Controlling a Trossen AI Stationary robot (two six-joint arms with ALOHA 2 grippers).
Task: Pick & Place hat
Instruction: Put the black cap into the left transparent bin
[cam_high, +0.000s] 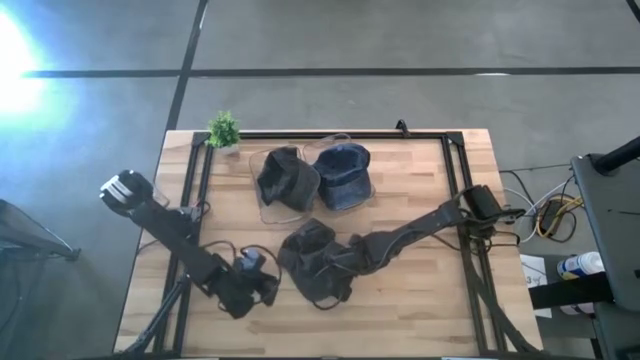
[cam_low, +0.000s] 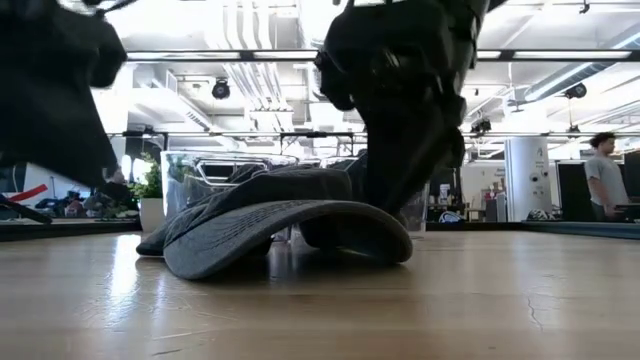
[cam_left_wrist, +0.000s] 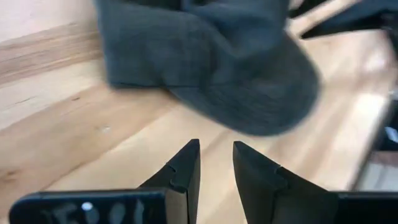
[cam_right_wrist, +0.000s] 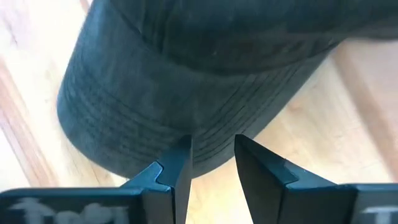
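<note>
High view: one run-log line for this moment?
left gripper: open, beside grey cap | right gripper: open, at cap brim | cap on table

White marks on both wrist mounts look like lettering, but none can be read

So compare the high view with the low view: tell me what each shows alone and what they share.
Only the high view shows two more hats at the table's far side, a dark hat and a blue hat, plus a small plant at the far left corner and the left pincer beside the near hat. Only the low view shows the room behind, with a person standing at right. Both share the grey hat on the wooden table with the right pincer at it.
</note>
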